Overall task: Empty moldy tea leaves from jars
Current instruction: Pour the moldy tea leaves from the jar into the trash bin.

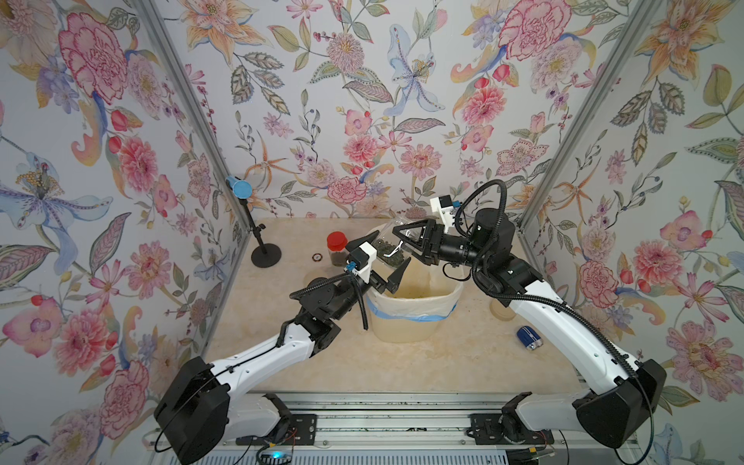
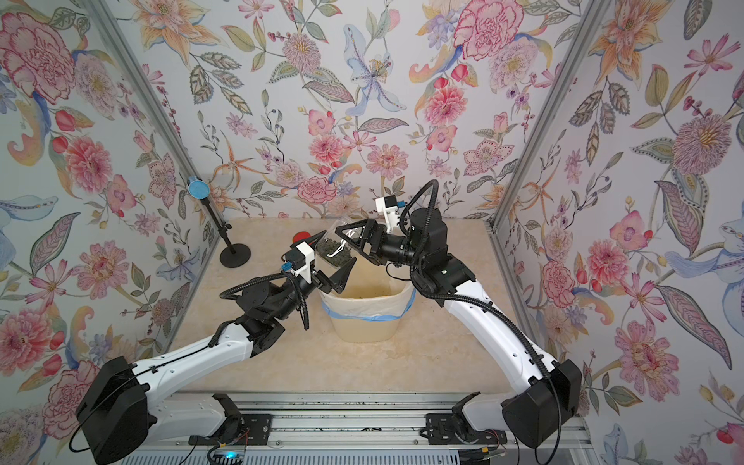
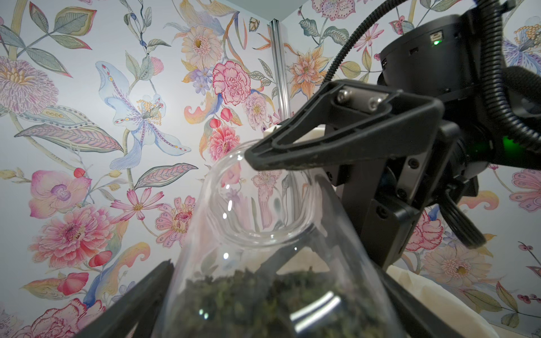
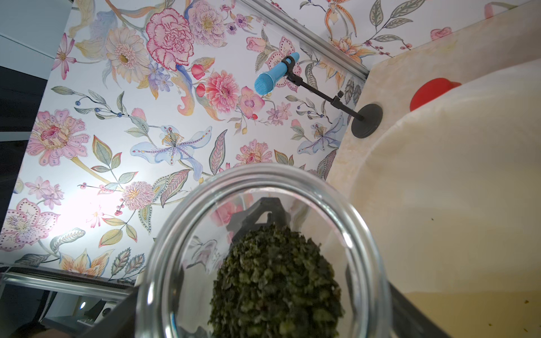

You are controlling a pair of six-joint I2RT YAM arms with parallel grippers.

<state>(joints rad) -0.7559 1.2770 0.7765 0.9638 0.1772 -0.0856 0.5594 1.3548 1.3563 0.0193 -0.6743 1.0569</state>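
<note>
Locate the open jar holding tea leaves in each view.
In a top view: jar at centre, above the bin.
In a top view: jar just left of centre, above the bin.
Left wrist: jar bottom centre; bin lower right.
Right wrist: jar bottom centre; bin right.
Shared landmark: the bin.
</note>
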